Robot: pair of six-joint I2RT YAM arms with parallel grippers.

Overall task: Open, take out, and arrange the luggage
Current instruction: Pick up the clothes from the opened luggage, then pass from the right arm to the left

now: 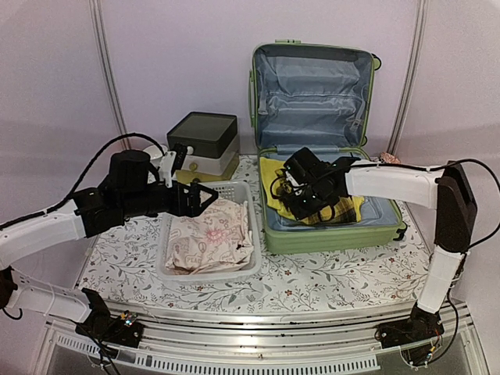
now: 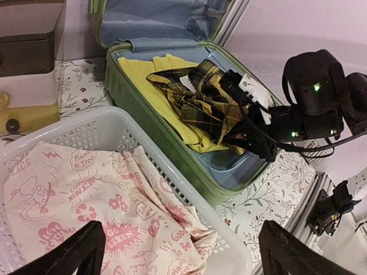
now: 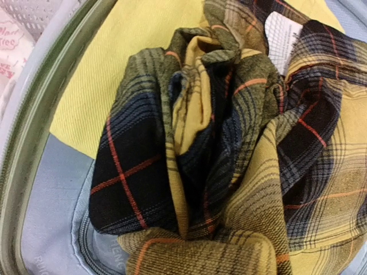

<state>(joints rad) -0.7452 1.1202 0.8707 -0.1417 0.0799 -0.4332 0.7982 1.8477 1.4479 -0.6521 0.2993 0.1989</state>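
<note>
White mesh basket (image 1: 234,187) sits mid-table on floral tablecloth (image 1: 328,281). Cream cloth with pink cartoon prints (image 1: 211,234) lies crumpled inside it. Dark-lidded white-and-yellow drawer box (image 1: 205,141) stands just behind basket, near back wall.

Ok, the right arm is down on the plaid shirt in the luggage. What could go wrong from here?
1. The plaid shirt lies bunched on a yellow garment; a lift might drag that up too.
2. Its loose ends could snag on the luggage front wall.
3. The left jaws hang open over the basket, which already holds a printed cloth; bringing the shirt there risks the arms meeting.
</note>
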